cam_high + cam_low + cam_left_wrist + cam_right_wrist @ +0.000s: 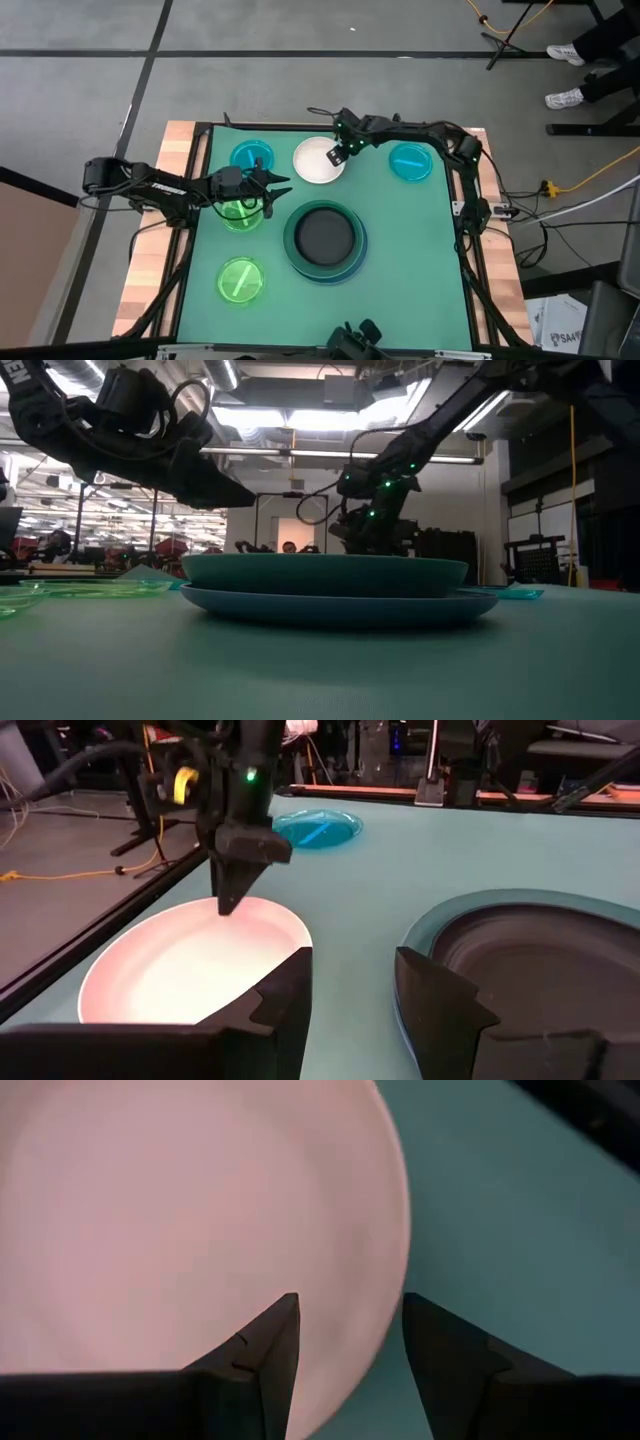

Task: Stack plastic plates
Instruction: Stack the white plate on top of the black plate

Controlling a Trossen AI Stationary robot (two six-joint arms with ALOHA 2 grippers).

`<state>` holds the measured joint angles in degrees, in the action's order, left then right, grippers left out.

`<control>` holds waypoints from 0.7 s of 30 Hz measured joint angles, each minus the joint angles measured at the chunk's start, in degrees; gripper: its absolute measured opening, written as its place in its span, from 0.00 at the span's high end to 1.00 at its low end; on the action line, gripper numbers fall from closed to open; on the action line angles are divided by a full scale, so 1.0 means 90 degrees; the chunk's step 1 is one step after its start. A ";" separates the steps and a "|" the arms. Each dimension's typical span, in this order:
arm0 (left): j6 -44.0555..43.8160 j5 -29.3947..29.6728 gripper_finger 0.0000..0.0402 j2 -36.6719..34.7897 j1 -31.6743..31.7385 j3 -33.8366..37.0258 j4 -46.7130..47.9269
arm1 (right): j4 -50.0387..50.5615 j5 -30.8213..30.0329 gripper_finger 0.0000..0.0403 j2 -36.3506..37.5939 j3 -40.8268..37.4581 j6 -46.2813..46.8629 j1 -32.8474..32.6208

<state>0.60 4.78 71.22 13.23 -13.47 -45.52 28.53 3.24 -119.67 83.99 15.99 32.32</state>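
Mid-table stands a stack (pixel 325 240): a black plate (pixel 545 945) in a dark green one on a blue one (pixel 340 605). The white plate (pixel 318 160) lies flat on the mat toward the far edge. My right gripper (pixel 350 1310) is open and points down at its right rim (pixel 390 1280), one finger over the plate and one over the mat. My left gripper (pixel 280 185) is open, raised above the mat between a lime-green plate (pixel 240 212) and the stack. Cyan plates (pixel 252 155) (pixel 410 160) flank the white one. A second lime plate (pixel 240 280) lies near the near-left corner.
The green mat (pixel 400 260) has bare room right of the stack and along the near edge. A black frame (pixel 465 230) borders the mat, with cables at the right side. The right arm (pixel 240 800) reaches across the far part of the table.
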 joint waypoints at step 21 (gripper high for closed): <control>-0.0039 0.0024 0.66 0.0000 0.0000 0.0000 -0.0005 | 0.0165 0.0036 0.97 -0.0277 0.0213 -0.1209 -0.0003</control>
<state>0.25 4.99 71.22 13.23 -13.47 -45.56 30.02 3.56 -122.17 85.91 5.11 32.29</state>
